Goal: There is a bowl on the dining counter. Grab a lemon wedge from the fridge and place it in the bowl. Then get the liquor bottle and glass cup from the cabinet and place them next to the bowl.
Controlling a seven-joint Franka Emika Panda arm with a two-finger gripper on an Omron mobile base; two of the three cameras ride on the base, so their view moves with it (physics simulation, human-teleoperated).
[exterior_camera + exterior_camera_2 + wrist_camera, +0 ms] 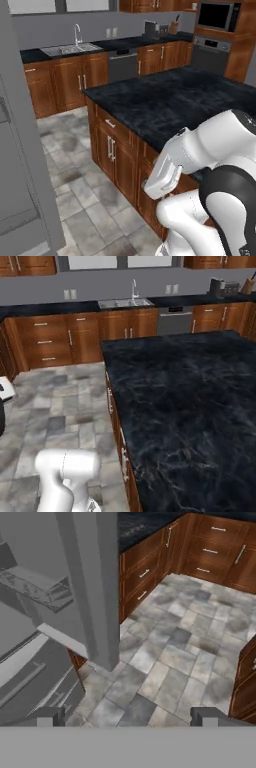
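You are looking at a kitchen with a floor of grey stone-look tiles [75,195], mottled in lighter and darker patches. Along the far grey wall [100,283] runs a row of brown wooden base cupboards with short grey bar handles [50,343], topped by a black worktop. Set into that worktop is a steel sink with a tall curved tap [75,45]. Just beside it, under the worktop, sits a grey dishwasher front [175,321]. To your far right stands a built-in black oven and microwave stack [215,35] framed in wood. A knife block [173,26] stands on the worktop near it, and pale window panes [107,261] sit above the sink.
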